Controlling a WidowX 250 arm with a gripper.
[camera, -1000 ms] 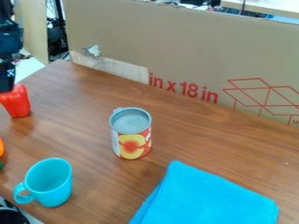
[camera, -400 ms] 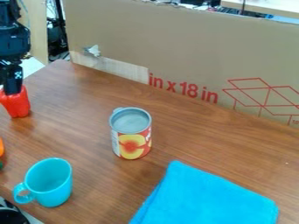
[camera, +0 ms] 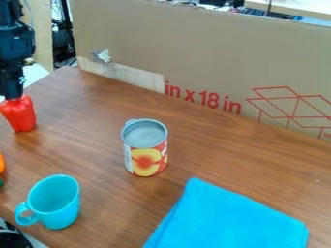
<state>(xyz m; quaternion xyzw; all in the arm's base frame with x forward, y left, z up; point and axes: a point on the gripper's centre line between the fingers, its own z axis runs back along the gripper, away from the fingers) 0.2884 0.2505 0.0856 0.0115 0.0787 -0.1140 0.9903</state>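
Note:
At the upper left hangs the black gripper point(camera: 12, 92), pointing down with its tip at the top of a red bell pepper point(camera: 21, 115). The pepper stands upright on the wooden table near the left edge. Whether the gripper has hold of the pepper, I cannot tell. To the right of the pepper stands an opened can point(camera: 147, 157) with fruit on its label. Nearer the front left is a turquoise mug point(camera: 58, 203), its handle toward the left. A folded blue cloth point(camera: 226, 220) lies at the front right.
A large cardboard sheet point(camera: 194, 53) walls off the back of the wooden table point(camera: 97, 131). Part of an orange object point(camera: 1, 163) shows at the left edge. A dark round object point(camera: 11, 239) is at the bottom left corner, below the table's edge.
The gripper has moved a little to the right, over the red pepper. Since the last earlier frame it and the pepper have shifted slightly. The can, mug and cloth have stayed put.

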